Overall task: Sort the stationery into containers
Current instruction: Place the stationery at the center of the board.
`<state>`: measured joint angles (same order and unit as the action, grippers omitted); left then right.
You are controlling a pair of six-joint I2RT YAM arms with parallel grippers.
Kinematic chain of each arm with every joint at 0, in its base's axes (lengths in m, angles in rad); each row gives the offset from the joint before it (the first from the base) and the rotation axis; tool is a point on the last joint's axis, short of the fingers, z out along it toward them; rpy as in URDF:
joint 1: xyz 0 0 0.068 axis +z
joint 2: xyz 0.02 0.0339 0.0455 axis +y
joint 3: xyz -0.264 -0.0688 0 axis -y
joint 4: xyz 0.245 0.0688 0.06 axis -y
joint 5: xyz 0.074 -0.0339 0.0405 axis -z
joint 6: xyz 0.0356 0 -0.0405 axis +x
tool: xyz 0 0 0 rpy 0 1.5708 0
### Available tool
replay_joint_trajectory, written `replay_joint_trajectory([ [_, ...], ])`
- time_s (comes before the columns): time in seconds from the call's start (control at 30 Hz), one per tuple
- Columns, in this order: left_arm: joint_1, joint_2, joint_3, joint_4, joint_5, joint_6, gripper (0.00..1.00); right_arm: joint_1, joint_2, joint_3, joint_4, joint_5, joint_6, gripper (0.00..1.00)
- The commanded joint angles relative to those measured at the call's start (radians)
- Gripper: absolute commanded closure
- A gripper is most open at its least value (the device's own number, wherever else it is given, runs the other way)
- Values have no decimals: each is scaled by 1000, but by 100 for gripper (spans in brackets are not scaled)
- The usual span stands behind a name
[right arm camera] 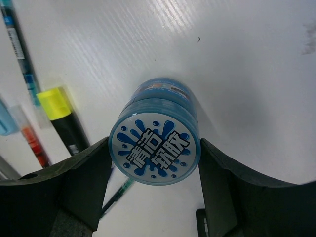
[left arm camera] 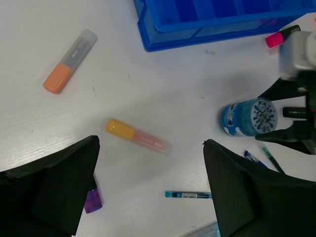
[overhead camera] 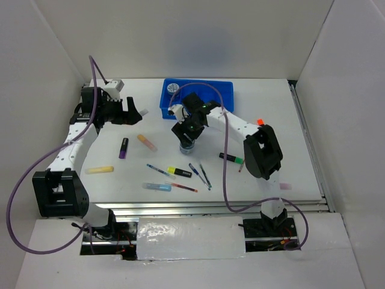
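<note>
The right gripper (right arm camera: pixel 154 147) is closed partway on the round blue tub (right arm camera: pixel 155 150), a finger against each side. The tub stands on end between them, printed lid facing the wrist (base toward the worktop (right arm camera: pixel 237 59)). The left gripper (left arm camera: pixel 150 144) gapes wide, empty.

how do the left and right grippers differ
The left gripper is wide open and empty; the right gripper is closed on a round blue jar. The left gripper hangs above a yellow-capped pink highlighter; the right gripper has that jar filling its gap. Both have black fingers.
</note>
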<state>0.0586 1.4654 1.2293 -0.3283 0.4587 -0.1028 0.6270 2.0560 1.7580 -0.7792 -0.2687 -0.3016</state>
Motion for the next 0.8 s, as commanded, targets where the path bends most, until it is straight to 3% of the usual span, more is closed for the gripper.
replay_joint_trajectory([
  [0.0, -5, -59, -42, 31, 15, 38, 1, 22, 6, 72, 90, 37, 21, 90],
  [0.1, -23, -76, -79, 38, 8, 61, 1, 40, 30, 80, 101, 62, 22, 72],
  [0.13, -29, -77, -85, 41, 6, 64, 1, 40, 45, 84, 101, 63, 22, 61],
  [0.17, -34, -79, -91, 49, 12, 66, 1, 40, 49, 96, 95, 65, 27, 42],
  [0.23, -40, -82, -106, 60, 34, 66, 1, 45, 49, 104, 93, 66, 32, 30],
  [0.33, -48, -80, -117, 83, 124, 48, 1, 43, 17, 152, 57, 53, 56, 26],
  [0.4, -46, -83, -125, 118, 179, 16, 1, 31, -44, 176, -6, -13, 77, 1],
  [0.57, -49, -50, -100, 158, 233, -23, 1, -38, -180, 152, -71, -104, 84, 0],
  [0.7, -227, -36, -68, 114, 138, 66, 1, -169, -367, -2, -48, -184, 120, 0],
  [0.77, -302, -11, -57, 98, 33, 139, 2, -292, -449, -57, -28, -213, 125, 0],
])
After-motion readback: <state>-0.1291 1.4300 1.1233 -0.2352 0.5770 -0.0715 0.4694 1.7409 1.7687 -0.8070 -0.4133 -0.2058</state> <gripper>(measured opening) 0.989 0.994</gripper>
